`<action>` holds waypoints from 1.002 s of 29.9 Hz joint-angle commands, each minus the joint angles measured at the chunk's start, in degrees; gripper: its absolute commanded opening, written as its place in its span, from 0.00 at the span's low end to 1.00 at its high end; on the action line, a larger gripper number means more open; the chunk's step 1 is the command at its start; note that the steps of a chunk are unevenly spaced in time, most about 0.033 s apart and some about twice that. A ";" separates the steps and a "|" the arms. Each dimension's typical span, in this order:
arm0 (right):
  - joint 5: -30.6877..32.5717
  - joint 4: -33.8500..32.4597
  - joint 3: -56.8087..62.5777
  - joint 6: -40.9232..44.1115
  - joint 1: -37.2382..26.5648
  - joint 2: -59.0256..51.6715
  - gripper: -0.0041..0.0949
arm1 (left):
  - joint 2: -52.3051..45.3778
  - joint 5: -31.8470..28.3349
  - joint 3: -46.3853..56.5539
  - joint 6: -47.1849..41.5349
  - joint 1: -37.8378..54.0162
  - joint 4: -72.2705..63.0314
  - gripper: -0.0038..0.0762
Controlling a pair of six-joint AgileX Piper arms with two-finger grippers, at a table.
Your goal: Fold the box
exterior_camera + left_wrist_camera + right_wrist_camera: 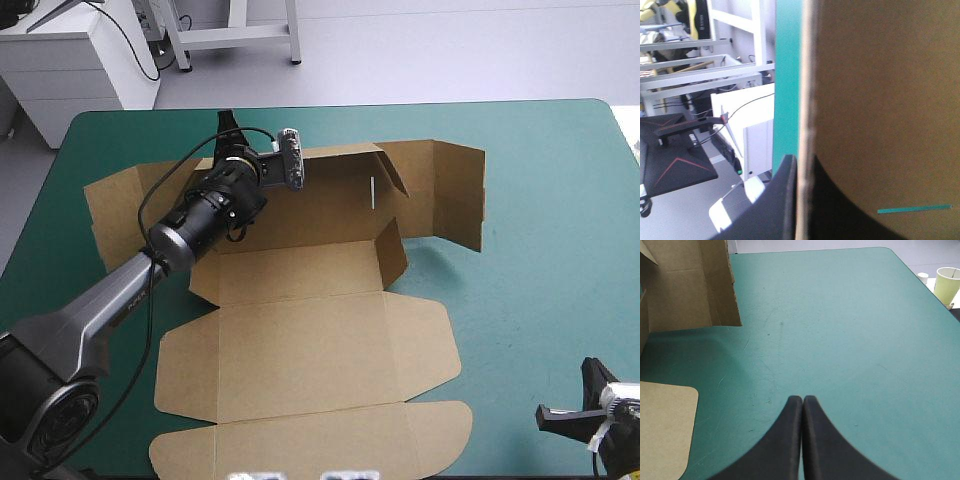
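While the left gripper (pixel 802 161) pinches an edge of the box (pixel 310 340) at its far wall, 1 black finger on each side of the board, the fold looks only begun. Outward from that grip, the far wall stands raised, and the panel at its right end stands upright too, with 1 small flap lifted beside the base. The left-end panel stands raised as well. Nearer the robot, the 2 wide panels with rounded flaps lie flat on the cover (pixel 540 150). Nothing looks tucked yet, so raising the sides and locking them remains. Well apart, the right gripper (pixel 803 400) hangs over bare cover near the near-right corner, fingers pressed together, holding nothing.
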 commanded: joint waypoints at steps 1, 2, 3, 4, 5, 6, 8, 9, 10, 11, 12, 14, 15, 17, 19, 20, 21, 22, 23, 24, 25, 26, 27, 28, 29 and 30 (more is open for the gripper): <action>-4.39 -0.68 -1.29 -0.13 -0.57 -1.29 0.03 | -4.93 -3.41 1.58 -9.69 -2.88 11.73 0.04; -4.39 -0.68 -1.29 -0.13 -0.57 -1.29 0.03 | -5.77 -4.54 3.28 -11.65 -3.79 13.55 0.04; -4.39 -0.68 -1.29 -0.13 -0.57 -1.29 0.03 | -6.59 -5.54 4.75 -13.62 -4.69 15.02 0.04; -4.39 -0.68 -1.29 -0.13 -0.57 -1.29 0.03 | -7.59 -6.38 6.74 -16.00 -5.60 17.18 0.04; -4.39 -0.68 -1.29 -0.13 -0.57 -1.29 0.03 | -8.63 -6.65 8.92 -18.89 -6.51 19.67 0.04; -4.39 -0.68 -1.29 -0.13 -0.57 -1.29 0.03 | -9.42 -6.65 10.70 -21.28 -7.25 21.91 0.04; -4.39 -0.68 -1.29 -0.13 -0.57 -1.29 0.03 | -11.53 -6.65 15.57 -27.12 -9.08 28.24 0.04; -4.39 -0.68 -1.29 -0.13 -0.57 -1.29 0.03 | -12.54 -6.65 17.61 -28.99 -9.87 31.68 0.04; -4.39 -0.68 -1.29 -0.13 -0.57 -1.29 0.03 | -13.39 -6.65 20.04 -31.35 -10.95 35.13 0.04; -4.39 -0.68 -1.29 -0.13 -0.57 -1.29 0.03 | -14.09 -6.65 22.27 -33.67 -12.05 38.48 0.04; -4.39 -0.68 -1.29 -0.13 -0.57 -1.29 0.03 | -14.47 -6.52 24.29 -35.49 -13.11 40.95 0.04; -4.39 -0.68 -1.29 -0.13 -0.57 -1.29 0.03 | -14.86 -4.93 27.76 -39.94 -14.91 46.68 0.04; -4.39 -0.68 -1.29 -0.13 -0.57 -1.29 0.03 | -14.86 -3.57 29.24 -42.25 -15.80 49.00 0.04; -4.39 -0.68 -1.29 -0.13 -0.57 -1.29 0.03 | -14.86 -0.96 31.73 -47.19 -17.02 53.10 0.04; -4.39 -0.68 -1.29 -0.13 -0.57 -1.29 0.03 | -14.86 -0.53 33.42 -49.31 -17.56 53.90 0.04; -4.39 -0.68 -1.29 -0.13 -0.57 -1.29 0.03 | -14.86 -0.53 34.05 -49.68 -17.54 53.90 0.04; -4.39 -0.68 -1.29 -0.13 -0.57 -1.29 0.03 | -14.86 -0.53 34.48 -49.68 -17.54 53.90 0.04; -4.39 -0.68 -1.29 -0.13 -0.57 -1.29 0.03 | -14.73 -0.53 34.61 -49.68 -17.54 53.90 0.04; -4.39 -0.68 -1.29 -0.13 -0.57 -1.29 0.03 | -14.44 -0.03 34.61 -49.68 -17.54 53.90 0.04; -4.39 -0.68 -1.29 -0.13 -0.57 -1.29 0.03 | -14.15 0.51 34.61 -49.56 -17.54 53.90 0.04; -4.12 -0.68 -1.29 -0.13 -0.57 -0.91 0.03 | -13.80 0.81 34.61 -49.56 -17.54 53.90 0.04; -3.30 -0.57 -1.60 -0.13 -0.57 -0.25 0.03 | -13.65 0.91 34.61 -49.56 -17.54 53.90 0.04; -1.73 -0.19 -2.26 0.05 -0.57 0.90 0.03 | -13.21 0.91 34.61 -49.56 -17.54 53.90 0.04; -0.05 0.54 -3.35 0.37 -0.57 2.21 0.03 | -13.22 0.91 34.61 -49.56 -17.54 53.90 0.04; 2.20 1.59 -4.81 0.36 -0.57 4.24 0.03 | -12.80 0.80 34.61 -48.53 -17.54 53.90 0.04; 4.27 2.73 -6.55 0.24 -0.57 6.73 0.03 | -12.68 0.69 34.61 -48.10 -17.54 53.90 0.04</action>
